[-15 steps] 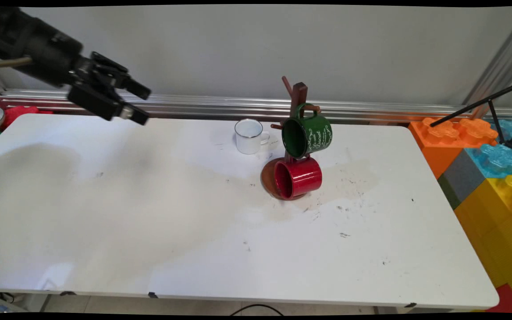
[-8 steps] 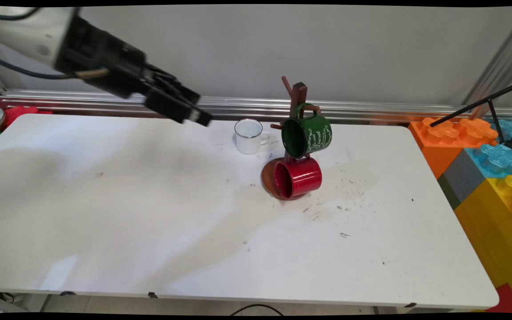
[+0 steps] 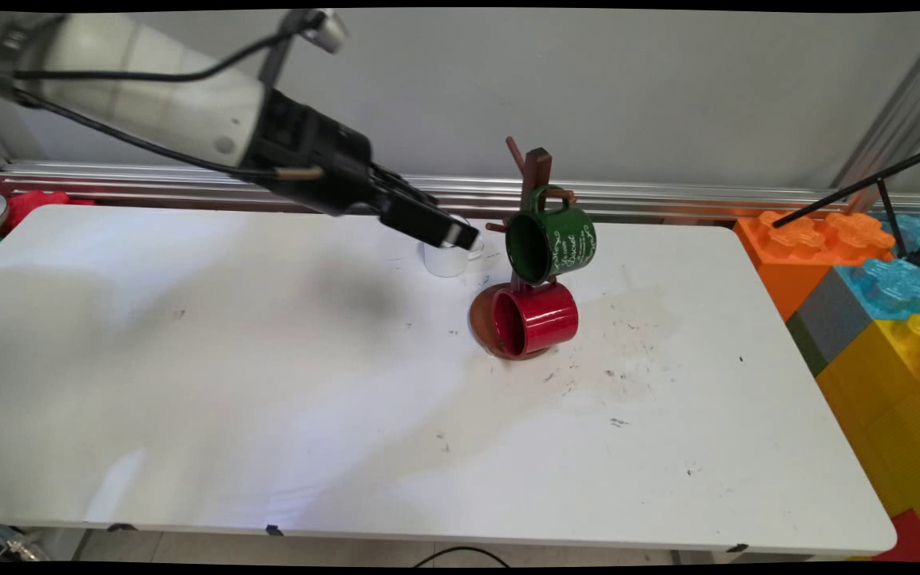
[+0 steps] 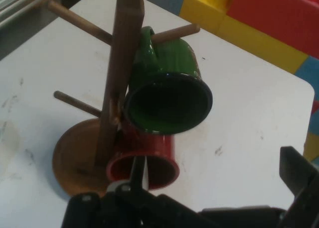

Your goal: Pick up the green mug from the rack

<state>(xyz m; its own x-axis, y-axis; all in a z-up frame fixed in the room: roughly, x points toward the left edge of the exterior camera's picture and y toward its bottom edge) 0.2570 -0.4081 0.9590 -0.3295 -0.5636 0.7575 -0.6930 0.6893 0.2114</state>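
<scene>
Tool [image 3: 460, 233] now over white mug [image 3: 446, 259].

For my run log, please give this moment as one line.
pincer: over white enamel mug, holds nothing | green enamel mug, red ceramic mug: on brown wooden mug tree

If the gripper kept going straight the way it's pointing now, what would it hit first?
Probably the green mug hanging on the wooden mug tree: the hand view looks almost straight into its mouth. The gripper is above the white cup, though depth is unclear.
</scene>
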